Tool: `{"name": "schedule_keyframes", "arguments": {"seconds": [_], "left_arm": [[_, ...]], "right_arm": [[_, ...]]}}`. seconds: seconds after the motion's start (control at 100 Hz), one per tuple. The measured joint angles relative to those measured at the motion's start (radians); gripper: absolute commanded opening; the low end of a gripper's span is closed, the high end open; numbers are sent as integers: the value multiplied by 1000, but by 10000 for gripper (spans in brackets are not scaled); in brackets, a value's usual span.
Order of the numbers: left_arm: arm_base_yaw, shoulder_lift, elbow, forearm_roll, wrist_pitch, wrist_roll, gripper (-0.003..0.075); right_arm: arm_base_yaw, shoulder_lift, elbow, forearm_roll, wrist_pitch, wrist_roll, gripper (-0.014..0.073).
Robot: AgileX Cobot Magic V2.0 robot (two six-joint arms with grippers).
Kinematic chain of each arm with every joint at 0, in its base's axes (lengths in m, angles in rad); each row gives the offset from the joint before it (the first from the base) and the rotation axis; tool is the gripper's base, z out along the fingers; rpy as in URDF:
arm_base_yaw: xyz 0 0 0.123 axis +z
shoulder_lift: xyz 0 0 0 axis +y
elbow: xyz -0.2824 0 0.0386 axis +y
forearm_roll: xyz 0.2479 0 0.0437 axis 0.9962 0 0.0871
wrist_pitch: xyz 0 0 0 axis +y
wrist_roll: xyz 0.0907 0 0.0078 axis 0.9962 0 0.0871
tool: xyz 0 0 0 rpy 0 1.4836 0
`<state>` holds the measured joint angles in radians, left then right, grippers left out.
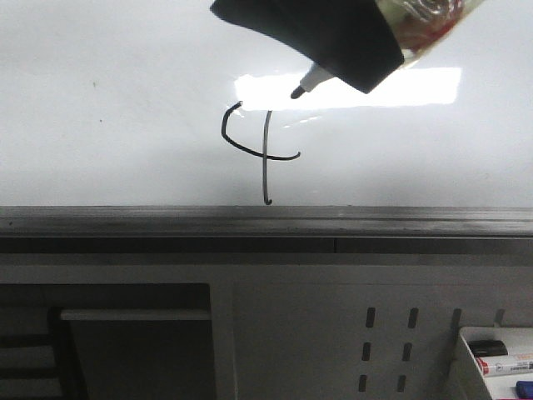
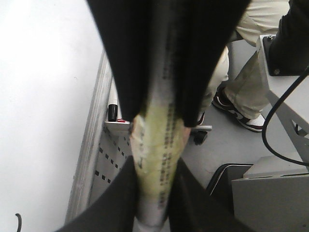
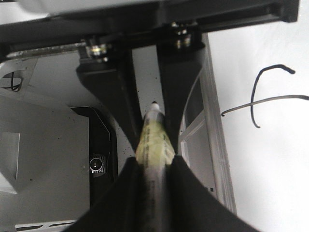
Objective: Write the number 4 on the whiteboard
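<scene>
The whiteboard (image 1: pixel 100 100) fills the upper front view, and the number 4 (image 1: pixel 265 154) is drawn on it in thin black line. A taped marker (image 1: pixel 310 81) points its tip just above and right of the 4's stem, over the bright reflection; I cannot tell whether it touches. A black gripper finger (image 1: pixel 333 37) covers its barrel. My left gripper (image 2: pixel 154 203) is shut on the marker (image 2: pixel 159 145). My right gripper (image 3: pixel 154 193) is shut on the marker (image 3: pixel 153 140), with the other arm's fingers closing on it from the opposite side. The number 4 (image 3: pixel 258 99) shows beside it.
A dark grey ledge (image 1: pixel 266 221) runs under the board. Below it are a grey slotted panel (image 1: pixel 333 333) and a white tray (image 1: pixel 462 367) holding spare markers. A seated person's legs (image 2: pixel 246 72) and a cable (image 2: pixel 275 125) are close to the left arm.
</scene>
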<state>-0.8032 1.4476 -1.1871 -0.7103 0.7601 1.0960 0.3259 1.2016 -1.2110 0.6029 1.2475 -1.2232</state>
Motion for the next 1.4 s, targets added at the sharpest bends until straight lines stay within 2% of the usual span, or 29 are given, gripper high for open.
{"name": "schedule_keyframes", "arguments": {"seconds": [0.08,0.21,0.3,0.4,0.49,0.67,0.81,0.89,1.01,1.13,1.21,1.4], "left_arm": [[0,0,0,0,0,2,-20],[0,0,-2,-2,0,2,-20],[2,0,-2,-2,-2,2,-20],[8,0,-2,11,0,-16,-20],[36,-2,-2,59,4,-92,-20],[114,-87,12,312,38,-416,-20],[173,-236,116,525,1,-712,-20],[214,-331,226,624,-86,-882,-20],[300,-425,387,710,-235,-1037,-20],[400,-448,509,710,-382,-1085,-20],[471,-435,553,654,-459,-1096,-20],[579,-361,568,596,-545,-1096,-20]], "right_arm": [[0,0,0,0,1,0,78],[0,0,0,2,1,0,282],[0,0,-2,2,1,0,349],[0,-6,-41,-43,1,38,351],[0,-38,-108,-130,1,160,351],[0,-155,-161,-349,4,504,350],[-2,-247,-85,-488,-38,715,350],[-3,-292,-12,-519,-88,752,350],[-3,-331,82,-524,-162,766,348],[-3,-343,141,-526,-202,773,340],[-3,-343,163,-526,-218,775,340],[-3,-343,172,-526,-247,777,340]]}}
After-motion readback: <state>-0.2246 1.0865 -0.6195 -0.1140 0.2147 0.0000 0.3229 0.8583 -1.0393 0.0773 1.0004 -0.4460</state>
